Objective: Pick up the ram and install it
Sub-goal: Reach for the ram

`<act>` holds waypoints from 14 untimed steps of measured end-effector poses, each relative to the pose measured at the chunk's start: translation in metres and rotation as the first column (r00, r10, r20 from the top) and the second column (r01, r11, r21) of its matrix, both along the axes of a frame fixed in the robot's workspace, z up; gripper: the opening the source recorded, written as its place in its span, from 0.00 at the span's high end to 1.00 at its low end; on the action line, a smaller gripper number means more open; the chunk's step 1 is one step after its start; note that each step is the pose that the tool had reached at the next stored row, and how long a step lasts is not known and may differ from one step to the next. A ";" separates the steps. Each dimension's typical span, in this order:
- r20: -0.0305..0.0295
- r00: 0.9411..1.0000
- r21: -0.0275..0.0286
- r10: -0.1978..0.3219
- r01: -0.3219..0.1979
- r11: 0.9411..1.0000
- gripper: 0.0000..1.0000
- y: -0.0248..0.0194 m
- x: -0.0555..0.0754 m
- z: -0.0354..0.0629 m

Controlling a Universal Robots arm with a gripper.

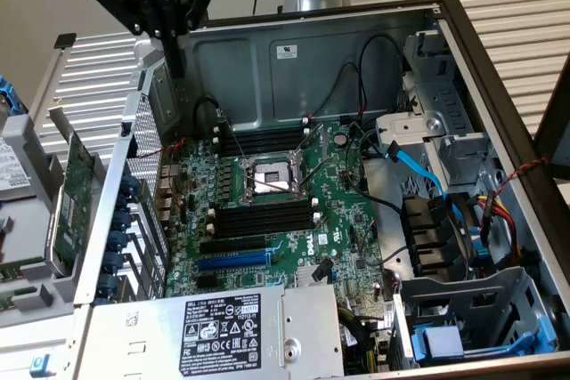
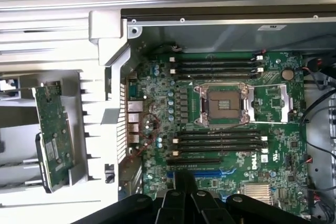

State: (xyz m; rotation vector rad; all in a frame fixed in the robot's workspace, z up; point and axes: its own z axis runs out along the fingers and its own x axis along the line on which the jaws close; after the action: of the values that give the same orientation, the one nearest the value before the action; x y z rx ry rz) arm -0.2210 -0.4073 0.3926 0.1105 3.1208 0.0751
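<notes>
My pincer (image 2: 184, 178) looks closed and empty, hanging over the PC case (image 2: 210, 35); memory slots (image 2: 218, 142) sit bare, so the ram is neither picked nor installed.

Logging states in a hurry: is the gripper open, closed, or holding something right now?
Gripper: closed, with nothing visibly held.

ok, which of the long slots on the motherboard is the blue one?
The blue expansion slot, near the power supply; one black slot lies between it and the nearer memory bank. All other long slots are black.
</notes>
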 end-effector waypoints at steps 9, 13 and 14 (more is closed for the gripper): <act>0.000 1.000 0.002 0.000 0.000 1.000 0.89 -0.0067 -0.041 0.0000; 0.000 1.000 0.002 0.000 0.000 1.000 0.89 -0.0085 -0.059 -0.0002; 0.000 1.000 0.002 0.000 0.000 1.000 0.89 -0.0090 -0.063 -0.0003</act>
State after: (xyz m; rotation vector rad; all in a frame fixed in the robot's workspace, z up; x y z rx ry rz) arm -0.2844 -0.4163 0.3923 0.1108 3.1210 0.0787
